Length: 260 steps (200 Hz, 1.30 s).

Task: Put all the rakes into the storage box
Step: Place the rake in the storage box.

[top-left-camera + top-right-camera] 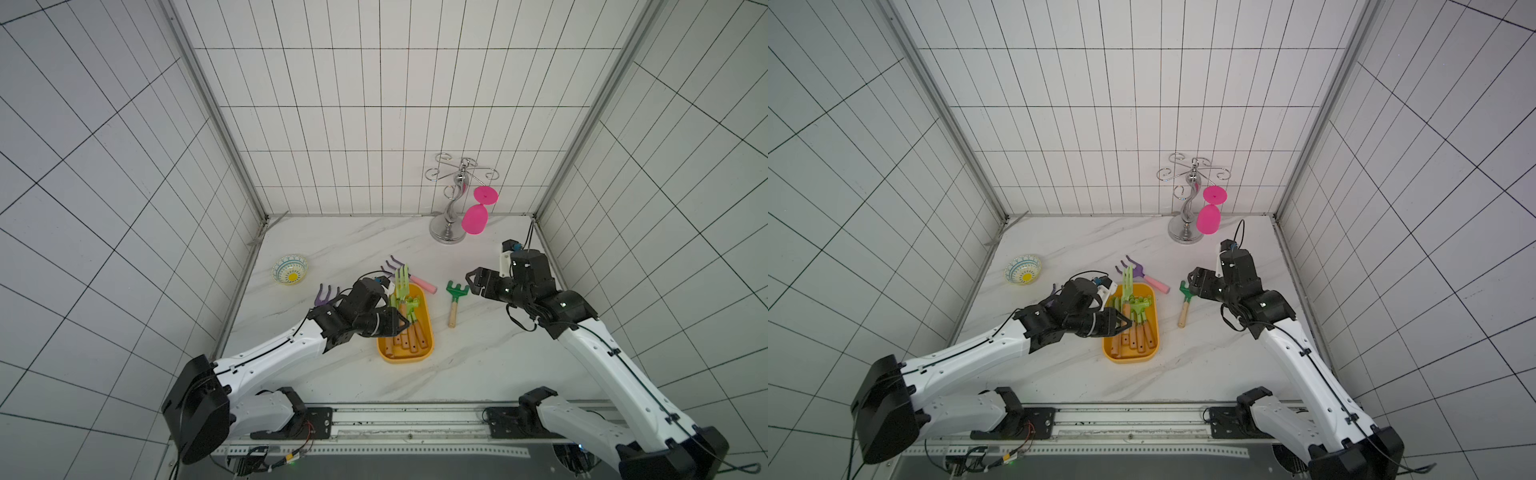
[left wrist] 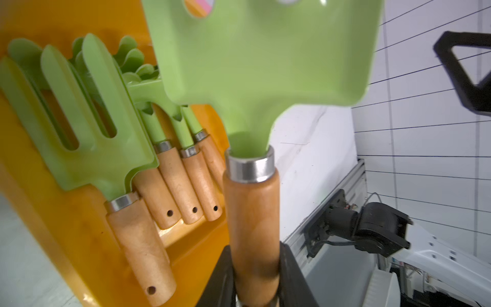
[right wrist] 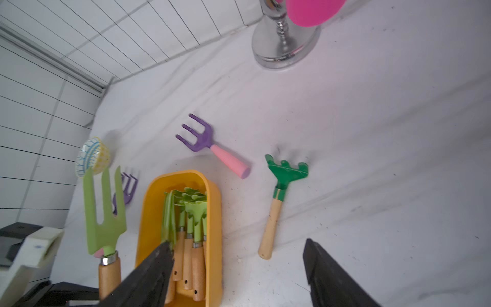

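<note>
A light green rake (image 2: pixel 252 66) with a wooden handle is raised over the yellow-orange storage box (image 1: pixel 405 358), tines toward the far wall. My left gripper (image 2: pixel 255 265) is shut on its handle; the same grip shows in both top views, left gripper (image 1: pixel 402 322) and rake (image 1: pixel 1128 282). Several green rakes (image 2: pixel 79 119) lie inside the box (image 2: pixel 79 226). A dark green rake (image 1: pixel 454 309) lies on the table right of the box. My right gripper (image 3: pixel 237 243) hovers open just right of its head, nothing between the fingers (image 3: pixel 318 265).
A purple rake with a pink handle (image 1: pixel 422 284) lies behind the box, and another purple rake (image 1: pixel 326 293) sits by my left wrist. A patterned bowl (image 1: pixel 290 270) stands far left. A chrome stand (image 1: pixel 451 199) with a pink glass (image 1: pixel 475 218) is at the back right.
</note>
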Tool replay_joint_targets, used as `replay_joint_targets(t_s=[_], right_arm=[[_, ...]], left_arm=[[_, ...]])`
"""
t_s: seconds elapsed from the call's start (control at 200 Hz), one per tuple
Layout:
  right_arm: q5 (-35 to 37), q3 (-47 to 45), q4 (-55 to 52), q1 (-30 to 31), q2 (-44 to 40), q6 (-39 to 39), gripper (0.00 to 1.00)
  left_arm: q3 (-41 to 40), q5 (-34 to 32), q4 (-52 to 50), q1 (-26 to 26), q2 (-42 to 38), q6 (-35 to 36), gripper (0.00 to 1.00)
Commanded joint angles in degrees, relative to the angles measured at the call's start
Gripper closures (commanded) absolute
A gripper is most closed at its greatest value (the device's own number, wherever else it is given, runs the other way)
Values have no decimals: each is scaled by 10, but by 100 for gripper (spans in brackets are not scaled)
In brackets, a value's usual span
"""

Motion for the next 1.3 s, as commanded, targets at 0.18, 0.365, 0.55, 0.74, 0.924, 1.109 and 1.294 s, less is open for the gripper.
replay_joint_targets(t_s=[0.18, 0.365, 0.55, 0.74, 0.924, 1.109, 1.294], right_arm=[[16, -44, -54, -3, 13, -45, 20], [0, -63, -43, -2, 25, -66, 20], [-15, -74, -26, -4, 30, -75, 20], [-21, -79, -22, -3, 33, -89, 20], [-27, -91, -16, -3, 30, -99, 20], [-27, -94, -13, -3, 38, -103, 20], [-8, -83, -17, -3, 73, -81, 20]], left_arm=[[34, -135, -118, -43, 61, -69, 93], [55, -142, -143, -45, 99, -92, 93], [95, -130, -172, -45, 145, -111, 93], [115, -119, -208, -45, 171, -136, 93], [105, -112, -221, -46, 168, -159, 92], [113, -117, -245, -50, 177, -165, 72], [131, -157, -290, -61, 159, -168, 56]])
